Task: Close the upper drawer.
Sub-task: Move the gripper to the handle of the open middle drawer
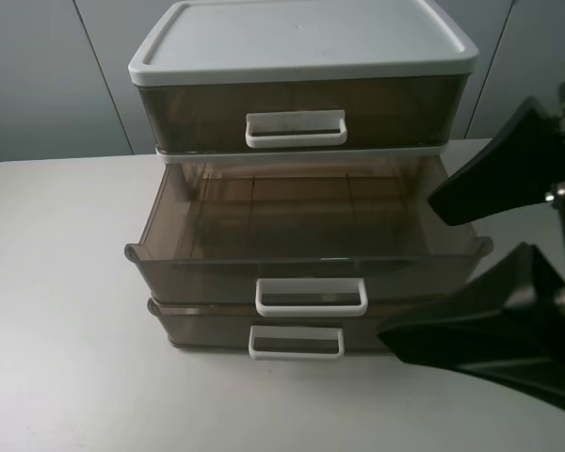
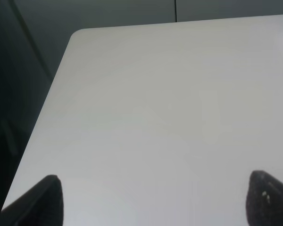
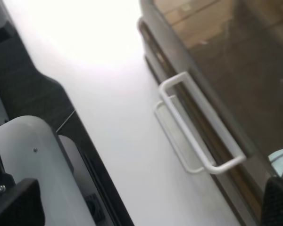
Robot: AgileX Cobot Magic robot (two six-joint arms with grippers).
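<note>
A smoky brown three-drawer cabinet [image 1: 301,56] with a white lid stands on the white table. Its top drawer [image 1: 297,113] is shut. The middle drawer [image 1: 301,268] is pulled far out and looks empty; its white handle [image 1: 311,296] faces me. The bottom drawer [image 1: 297,341] is pulled out too, a little less far. My right gripper [image 1: 405,270] is open, its black fingers [image 1: 490,179] spread at the right front corner of the middle drawer. The right wrist view shows that handle [image 3: 198,127] close ahead of the gripper [image 3: 146,207]. My left gripper [image 2: 155,207] is open over bare table, out of the exterior view.
The table [image 1: 66,311] has a rounded far-left corner [image 2: 78,35]. Grey wall panels [image 1: 38,75] stand behind the cabinet. The robot's light base [image 3: 47,113] lies along the table's near edge.
</note>
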